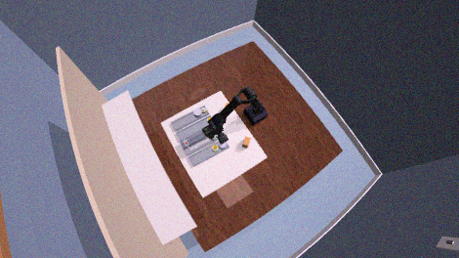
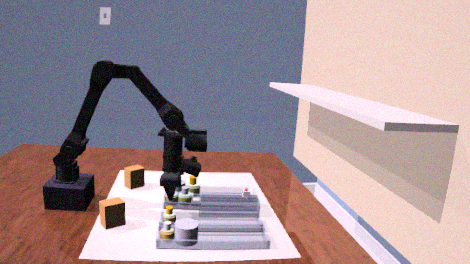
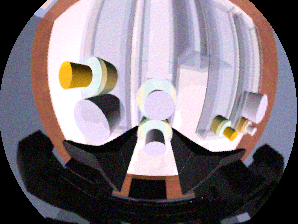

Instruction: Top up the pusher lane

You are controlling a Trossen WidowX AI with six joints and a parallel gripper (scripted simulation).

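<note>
My gripper (image 3: 154,129) (image 2: 171,197) points down at the front end of the middle lane and is shut on a pale green jar with a pale grey lid (image 3: 155,146). A like jar (image 3: 160,104) (image 2: 185,196) stands upright in the lane (image 3: 158,30), directly behind the held one. In the wrist view the two overlap closely; whether they touch is not clear. The fingers hide the held jar's base and the low front stop, so I cannot tell whether it stands on the lane floor. The pusher plate is not clearly visible.
A yellow-lidded jar (image 3: 102,75) (image 2: 193,186) and a lavender cylinder (image 3: 94,117) stand left of the fingers in the wrist view. To the right are another yellow-lidded jar (image 3: 220,125) (image 2: 169,216), a small amber jar (image 2: 167,232) and a cylinder (image 2: 186,232). Two orange blocks (image 2: 134,176) (image 2: 112,213) stand nearer the arm's base.
</note>
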